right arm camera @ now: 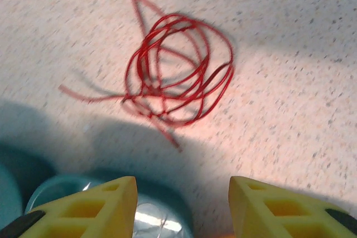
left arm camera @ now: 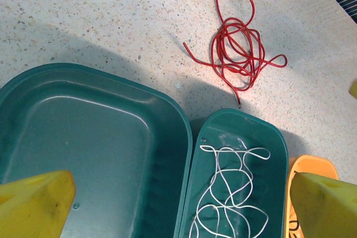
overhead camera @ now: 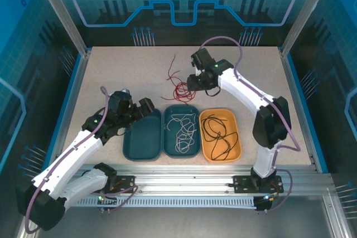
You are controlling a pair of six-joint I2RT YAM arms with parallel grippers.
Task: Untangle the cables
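Red cable lay coiled on the table, blurred in the right wrist view, below the right gripper, its jaws parted and empty. White cable sat in the middle teal tray, black cable in the orange tray, cut to a sliver in the left wrist view. Left gripper hung wide apart over the left teal tray.

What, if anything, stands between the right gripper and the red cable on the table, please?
Nothing visible does. The right gripper hangs with open jaws just short of the red cable, and only bare tabletop lies between them.
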